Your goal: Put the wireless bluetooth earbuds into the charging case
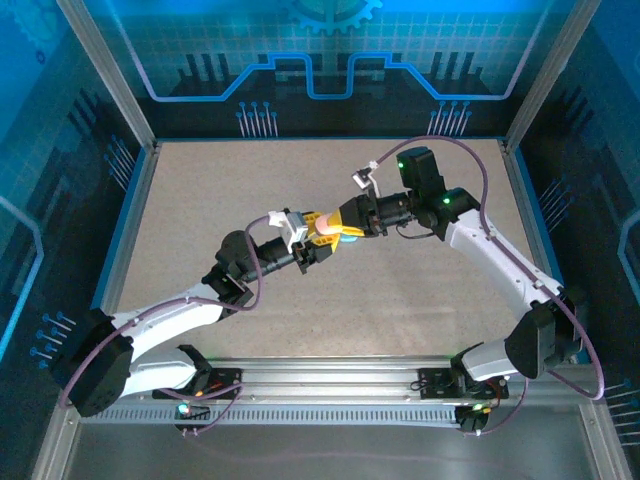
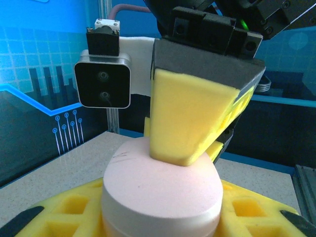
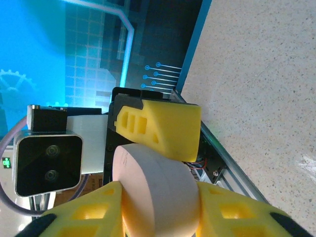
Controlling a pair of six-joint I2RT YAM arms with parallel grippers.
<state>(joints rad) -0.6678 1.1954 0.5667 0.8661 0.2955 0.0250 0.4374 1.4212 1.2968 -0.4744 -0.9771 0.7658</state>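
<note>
Two robot arms meet nose to nose above the middle of a speckled beige table [image 1: 200, 210], with one small object held between them. Seen from above, the left gripper [image 1: 312, 238] reaches in from about 8 o'clock. Its yellow padded jaws are closed on a round, puck-shaped pink charging case [image 1: 323, 237], pressing its curved wall from two opposite sides. In the left wrist view the case sits low and central, flat top face up. A faint seam runs round its side between a pinker upper part and a paler lower part. The lid looks shut, so what is inside is hidden. Further right, the right gripper [image 1: 346, 228] comes in from about 2 o'clock. One of its yellow fingers [image 2: 187, 123] rests on the far edge of the case's top face, at 12 o'clock on the disc. The other finger lies lower, behind it, so these jaws appear to pinch the rim across its thickness, at a right angle to the left grip. Both grippers touch the case, which hangs clear of the table. The next move likely depends on this crossed hold, either a handover or lifting the lid along the seam; I cannot tell which.
</note>
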